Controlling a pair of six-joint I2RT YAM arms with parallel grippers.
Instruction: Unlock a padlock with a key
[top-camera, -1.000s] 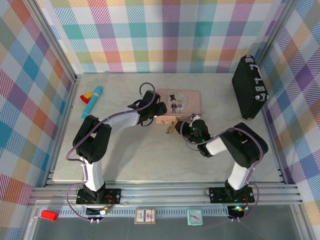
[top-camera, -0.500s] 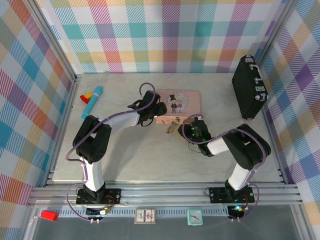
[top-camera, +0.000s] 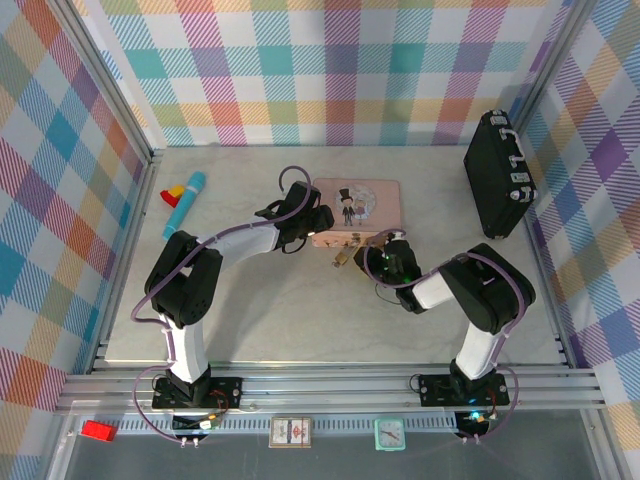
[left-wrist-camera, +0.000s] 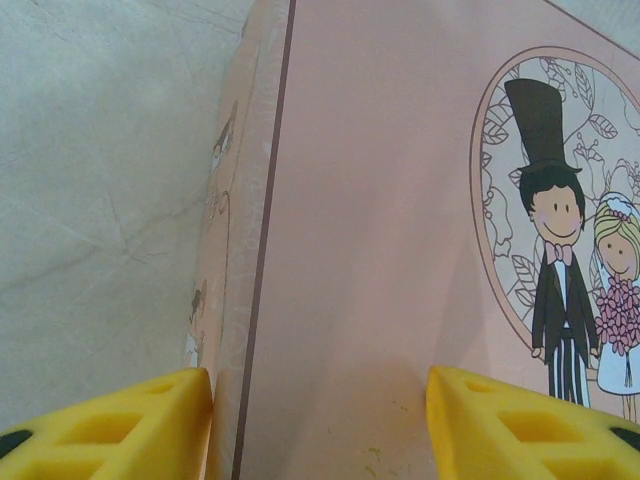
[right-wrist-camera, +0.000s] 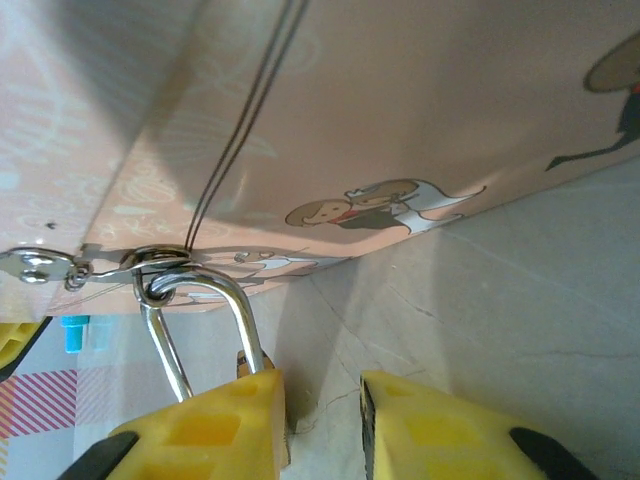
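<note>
Looking down my right wrist camera, I have the right gripper (right-wrist-camera: 320, 385) with its yellow fingers a narrow way apart. Bare table (right-wrist-camera: 520, 300) shows in the gap, and I can see nothing pinched between them. The padlock (top-camera: 342, 258) sits to the left of that gap. Its silvery shackle (right-wrist-camera: 248, 330) is looped through the metal hasp (right-wrist-camera: 150, 262) on the near wall of the pink tin (right-wrist-camera: 400, 120). From there it drops behind the tip of the finger on the left of the view, so the brass body is mostly hidden. From above, the lock lies just off the fingertips, to their left, in front of the tin's near wall.

My left gripper (left-wrist-camera: 318, 378) has its jaws well apart, straddling the tin's edge. One finger touches the side wall; the other sits over the lid, next to the printed bride and groom. Whether it is pressing down on the lid I cannot tell.

A black case (top-camera: 497, 172) stands upright well off to the right hand's outer side.
</note>
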